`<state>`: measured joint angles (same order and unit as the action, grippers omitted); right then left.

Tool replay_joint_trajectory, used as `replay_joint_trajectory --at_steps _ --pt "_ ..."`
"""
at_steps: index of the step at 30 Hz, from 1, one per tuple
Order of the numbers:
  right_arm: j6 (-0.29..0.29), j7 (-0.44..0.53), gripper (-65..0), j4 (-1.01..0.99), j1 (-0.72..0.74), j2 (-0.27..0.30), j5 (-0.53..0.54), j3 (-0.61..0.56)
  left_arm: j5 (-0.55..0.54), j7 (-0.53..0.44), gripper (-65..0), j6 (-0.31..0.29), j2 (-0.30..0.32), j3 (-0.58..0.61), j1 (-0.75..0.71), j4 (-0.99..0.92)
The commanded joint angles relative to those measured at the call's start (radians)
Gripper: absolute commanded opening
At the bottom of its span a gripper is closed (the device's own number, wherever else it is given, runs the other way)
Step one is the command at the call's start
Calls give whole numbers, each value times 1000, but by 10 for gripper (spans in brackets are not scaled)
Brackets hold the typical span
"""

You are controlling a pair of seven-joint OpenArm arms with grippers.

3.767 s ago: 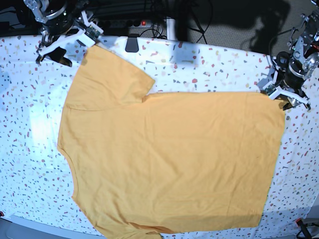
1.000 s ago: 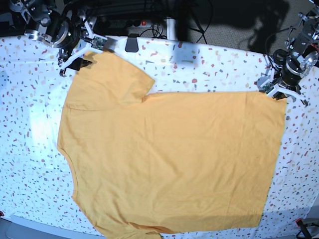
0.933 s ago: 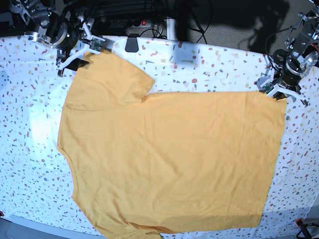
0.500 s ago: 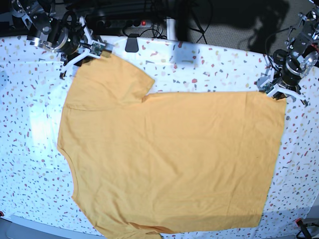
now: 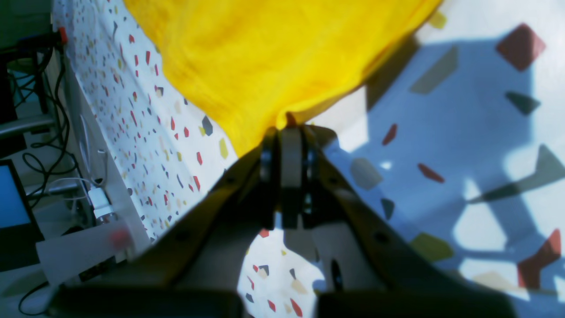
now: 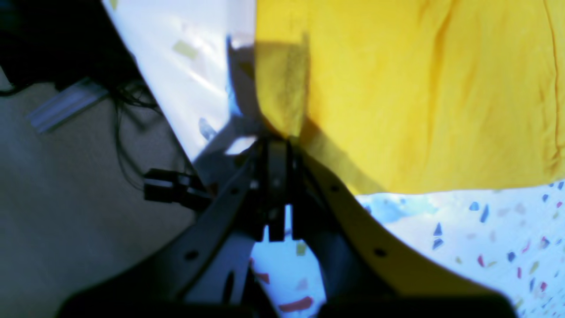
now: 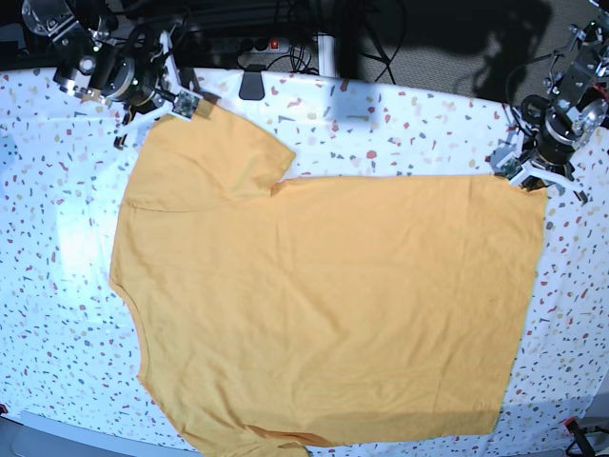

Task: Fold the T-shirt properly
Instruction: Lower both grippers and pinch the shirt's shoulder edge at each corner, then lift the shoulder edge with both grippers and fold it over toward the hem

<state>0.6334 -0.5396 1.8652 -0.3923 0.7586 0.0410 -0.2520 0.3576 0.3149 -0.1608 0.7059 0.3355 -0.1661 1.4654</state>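
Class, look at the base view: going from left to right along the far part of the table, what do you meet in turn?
Right gripper shut on the T-shirt's sleeve corner → T-shirt → left gripper shut on the T-shirt's hem corner. All of it rests on the speckled white cloth.

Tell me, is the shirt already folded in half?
No, the shirt lies spread flat on the speckled cloth, with body and one sleeve showing.

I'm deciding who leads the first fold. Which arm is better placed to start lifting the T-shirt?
Neither alone, probably. The left gripper is shut on the T-shirt at its hem corner, and the right gripper is shut on the sleeve corner, so both look ready to lift that edge together.
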Motion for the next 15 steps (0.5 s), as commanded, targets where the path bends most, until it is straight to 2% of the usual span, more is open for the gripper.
replay_joint_trajectory --at_steps 1,12,15 --pt "-15 16 -650 14 19 14 17 6 0 7 -650 -4 18 -6 6 14" --pt "-66 16 -650 14 118 14 24 7 0 9 -650 -3 18 -6 10 90" --pt "-74 15 -650 14 147 14 63 7 0 9 -650 -3 18 -6 33 92"
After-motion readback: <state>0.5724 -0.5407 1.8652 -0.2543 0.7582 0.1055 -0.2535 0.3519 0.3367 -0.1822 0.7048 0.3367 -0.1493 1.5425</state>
